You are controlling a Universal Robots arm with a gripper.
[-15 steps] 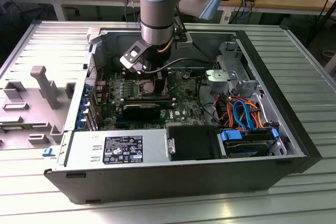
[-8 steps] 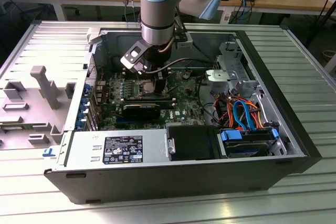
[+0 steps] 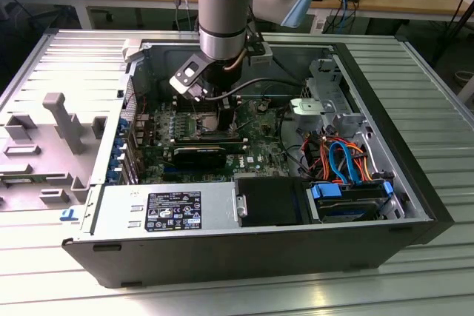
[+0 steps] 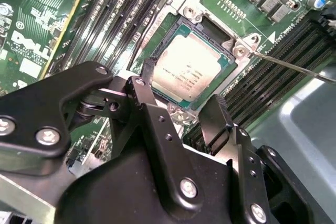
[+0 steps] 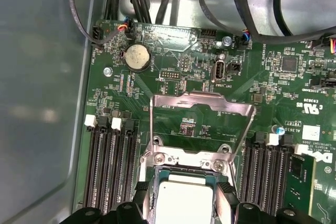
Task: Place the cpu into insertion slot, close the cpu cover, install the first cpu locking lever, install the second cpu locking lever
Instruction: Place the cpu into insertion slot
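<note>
**A:** Start at the exterior view's left. What's there?

**B:** A grey plastic shroud (image 3: pixel 63 127) lies outside the computer case (image 3: pixel 244 249), well apart from the work. Toward the middle, the arm (image 3: pixel 222 27) reaches down into the case. The gripper (image 3: pixel 217 111) is low over the motherboard (image 3: pixel 259 155).

**A:** And the chip?

**B:** In both wrist views the cpu (image 4: pixel 191 69) lies inside the insertion slot (image 4: pixel 190 10), silver top up. The cpu cover (image 5: pixel 202 102) stands tilted up and open just beyond it, and board shows through its window.

**A:** Is the gripper holding it?

**B:** No. The fingers (image 4: pixel 149 72) are spread a little wider than the chip, one on each of two opposite sides, and they grip nothing. A sliver of socket shows between each finger and the chip. They hide the chip's nearest edge, though, so I can't be sure it sits flush there.

**A:** So how is this placement done well?

**B:** My judgement is to use no sideways force at all. The chip should settle by its own weight and not be pressed, because the contacts beneath probably bend easily. The fingers should be square to its edges so that neither drags a corner. They also need to keep off the raised cover and the thin locking lever (image 4: pixel 294 66), which juts out beside the socket.

**A:** And on the exterior view's right?

**B:** There is a drive cage (image 3: pixel 326 109) with orange and blue cables (image 3: pixel 344 160), well apart from the socket.
</note>
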